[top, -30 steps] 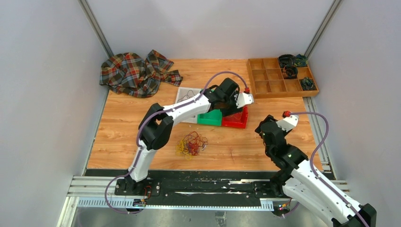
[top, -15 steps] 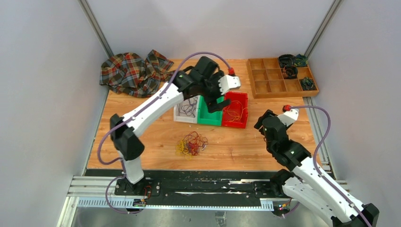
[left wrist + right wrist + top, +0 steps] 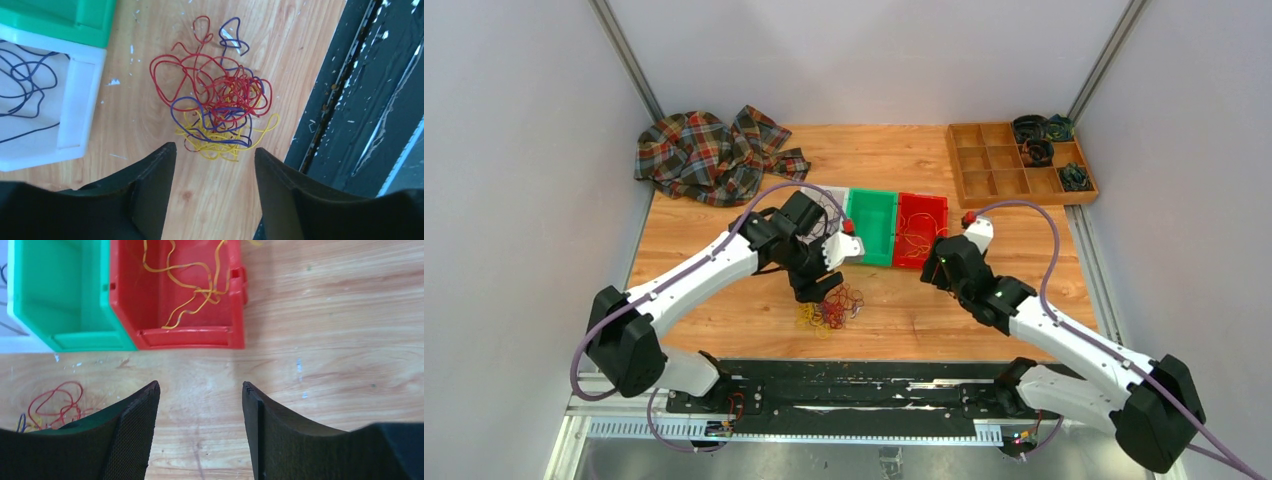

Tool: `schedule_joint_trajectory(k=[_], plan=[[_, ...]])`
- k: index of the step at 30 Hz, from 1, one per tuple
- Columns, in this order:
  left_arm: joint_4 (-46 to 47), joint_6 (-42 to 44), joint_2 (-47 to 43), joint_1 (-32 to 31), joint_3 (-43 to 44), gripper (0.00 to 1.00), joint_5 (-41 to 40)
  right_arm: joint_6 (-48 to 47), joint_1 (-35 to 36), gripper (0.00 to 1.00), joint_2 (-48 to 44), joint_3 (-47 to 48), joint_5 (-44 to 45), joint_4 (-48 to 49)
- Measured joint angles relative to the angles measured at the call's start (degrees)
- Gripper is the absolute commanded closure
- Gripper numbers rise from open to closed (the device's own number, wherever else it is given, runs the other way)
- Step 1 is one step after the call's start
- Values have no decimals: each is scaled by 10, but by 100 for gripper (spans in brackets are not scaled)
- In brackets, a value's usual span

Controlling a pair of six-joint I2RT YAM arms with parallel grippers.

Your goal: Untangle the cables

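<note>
A fist-sized tangle of red, purple and yellow cables (image 3: 829, 307) (image 3: 220, 107) lies on the wooden table near its front edge. My left gripper (image 3: 817, 291) (image 3: 215, 147) hovers just above and behind the tangle, open, with only bare wood between its fingers. A loose yellow cable (image 3: 917, 240) (image 3: 192, 280) lies in the red bin (image 3: 936, 205) (image 3: 190, 337). A dark purple cable (image 3: 25, 95) lies in the white bin (image 3: 80, 85). My right gripper (image 3: 932, 270) (image 3: 200, 384) stands open and empty over the table, just in front of the red bin.
A green bin (image 3: 871, 225) (image 3: 60, 295) stands between the white and red ones. A plaid cloth (image 3: 714, 155) lies at the back left. A wooden compartment tray (image 3: 999, 170) with dark coils sits back right. A black rail (image 3: 844, 390) (image 3: 350, 100) runs along the near edge.
My left arm has pulled back from over the bins and moved over the tangle. My right arm has reached left to the front of the red bin.
</note>
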Motion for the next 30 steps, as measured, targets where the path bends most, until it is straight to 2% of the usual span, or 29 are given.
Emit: schedule_joint_trajectory(k=[3, 9, 16, 19, 25, 30], plan=[[26, -12, -9, 7, -36, 48, 0, 1, 24, 40, 22, 0, -6, 13], [82, -37, -5, 28, -69, 49, 4, 3, 44, 42, 47, -14, -9, 45], [130, -76, 17, 28, -103, 57, 24, -4, 71, 43, 55, -29, 5, 74], [144, -80, 34, 28, -106, 65, 21, -9, 83, 43, 61, -29, 16, 81], [149, -76, 44, 28, -121, 93, -2, -12, 99, 44, 68, -29, 32, 86], [127, -64, 18, 28, -118, 99, -18, -13, 100, 44, 65, -30, 40, 92]])
